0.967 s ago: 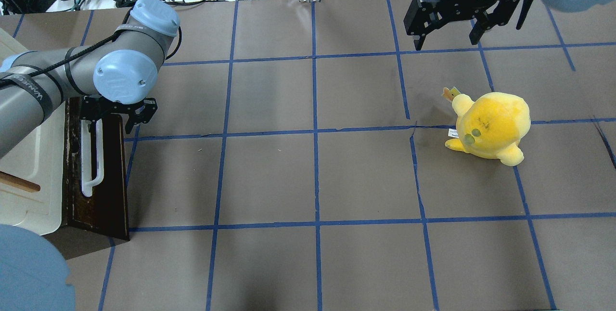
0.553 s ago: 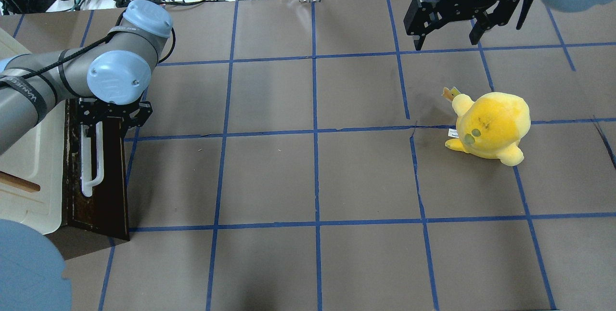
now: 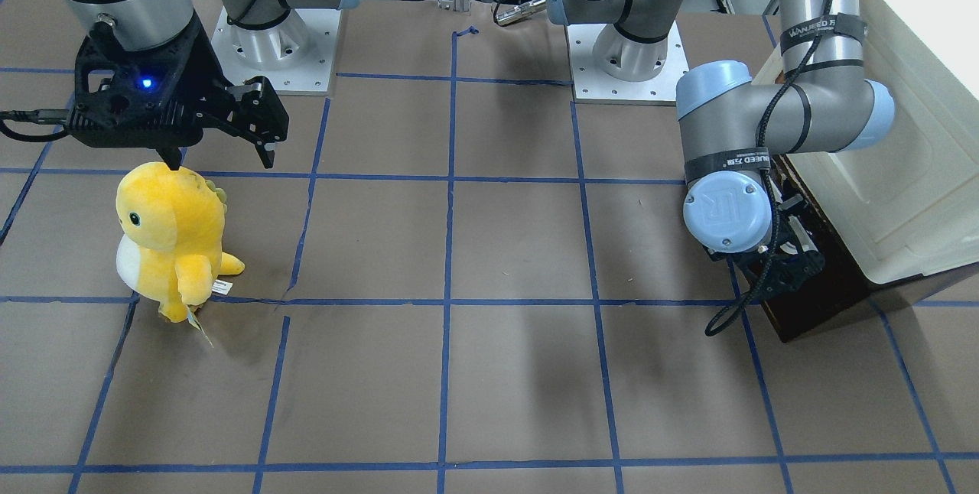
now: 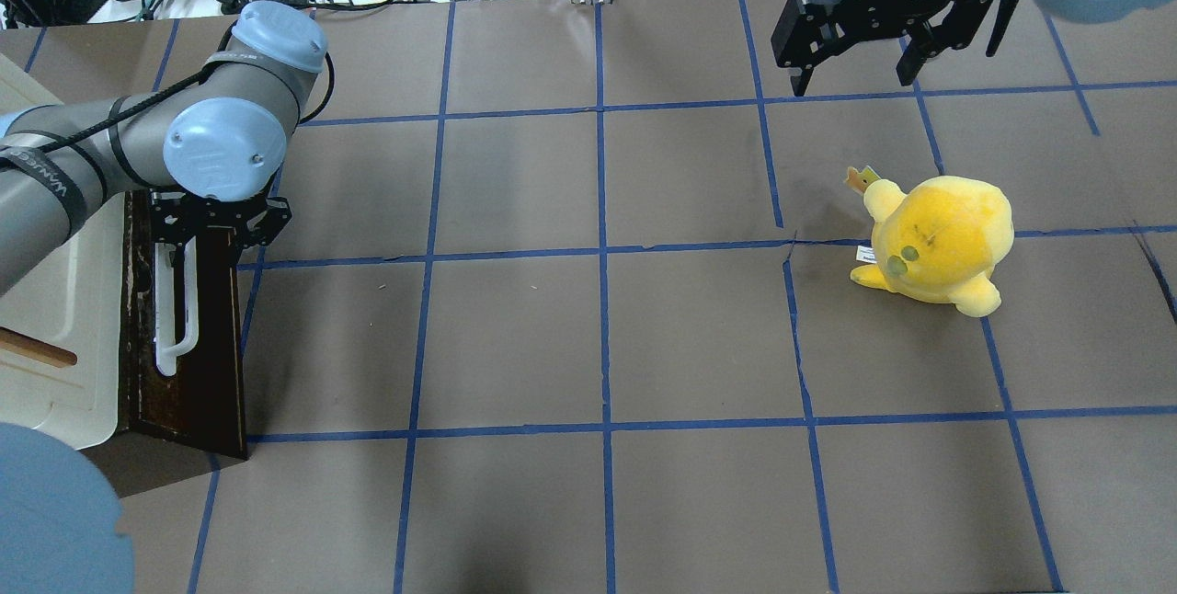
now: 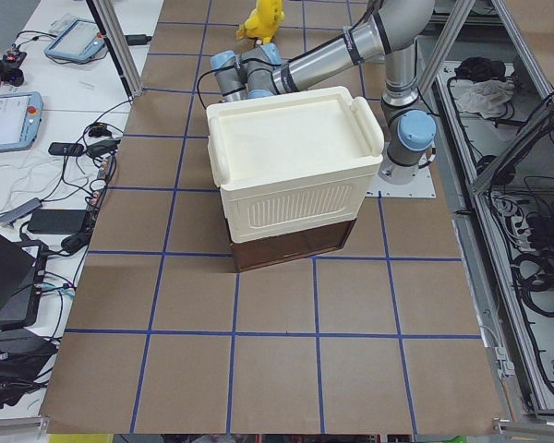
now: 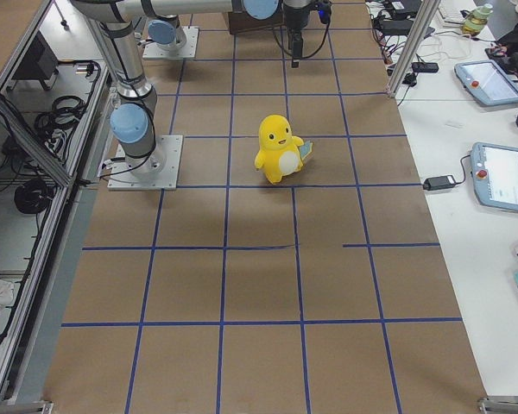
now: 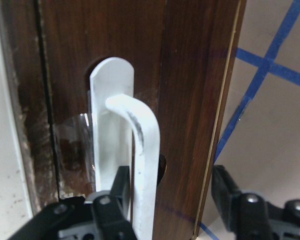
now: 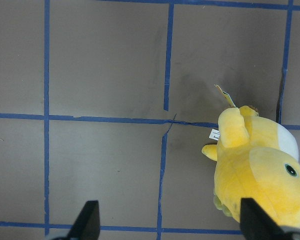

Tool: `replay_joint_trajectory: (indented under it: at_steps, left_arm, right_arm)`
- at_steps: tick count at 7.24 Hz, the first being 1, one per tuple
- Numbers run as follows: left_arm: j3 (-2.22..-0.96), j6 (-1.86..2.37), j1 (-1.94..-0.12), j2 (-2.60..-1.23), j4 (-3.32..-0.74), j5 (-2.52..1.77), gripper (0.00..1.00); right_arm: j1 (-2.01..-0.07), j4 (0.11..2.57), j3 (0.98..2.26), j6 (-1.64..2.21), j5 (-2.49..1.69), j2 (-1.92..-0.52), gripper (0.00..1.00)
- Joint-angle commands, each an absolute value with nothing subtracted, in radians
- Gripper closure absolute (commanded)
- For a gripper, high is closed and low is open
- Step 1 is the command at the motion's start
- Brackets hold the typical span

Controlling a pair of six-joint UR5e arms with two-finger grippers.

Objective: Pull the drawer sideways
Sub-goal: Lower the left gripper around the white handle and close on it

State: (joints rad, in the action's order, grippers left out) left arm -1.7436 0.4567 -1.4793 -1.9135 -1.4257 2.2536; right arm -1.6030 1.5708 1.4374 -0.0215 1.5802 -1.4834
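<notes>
I see my right gripper (image 3: 220, 161) hanging spread above the yellow plush (image 3: 168, 238). Well apart from that plush, my left gripper (image 3: 788, 268) is at the drawer (image 3: 818, 310).

Light was bright, even; faint shadows lay on the table (image 3: 535, 372) between left pincer (image 4: 204, 240) and right pincer (image 3: 222, 164), both blurred close-up.

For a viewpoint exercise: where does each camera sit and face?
Front-facing: across table, faces robot; right gripper, yellow plush dinosaur.
Overhead: behind robot, looking down; left gripper at drawer handle.
Exterior left: table end; cabinet, left arm.
Exterior right: opposite end; right arm.
Left wrist: onto handle; own fingers.
Right wrist: downward, own fingertips; shares dinosaur with overhead.
</notes>
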Motion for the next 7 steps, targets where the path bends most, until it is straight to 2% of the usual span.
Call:
replay_joint_trajectory:
  at_steps: [1,3,4,6,7]
  left_arm:
    - [-1.744,0.453,-1.479,-1.907,-1.439,2.253,0.46]
    - [-1.744,0.453,-1.479,-1.908,-1.443,2.253,0.46]
    - [-1.746,0.453,-1.479,-1.908,-1.447,2.253,0.5]
    - [-1.758,0.457,-1.479,-1.898,-1.46,2.253,0.6]
    - [-1.758,0.465,-1.477,-1.898,-1.462,2.252,0.69]
  right_arm:
    - [-1.603,1.571,1.437,-0.021,1.58,-1.483,0.0]
    - [-1.603,1.571,1.437,-0.021,1.582,-1.483,0.0]
    - [-1.603,1.571,1.437,-0.021,1.582,-1.483,0.0]
    - [-1.603,1.571,1.437,-0.021,1.58,-1.483,0.0]
    - [-1.603,1.571,1.437,-0.021,1.58,-1.483,0.0]
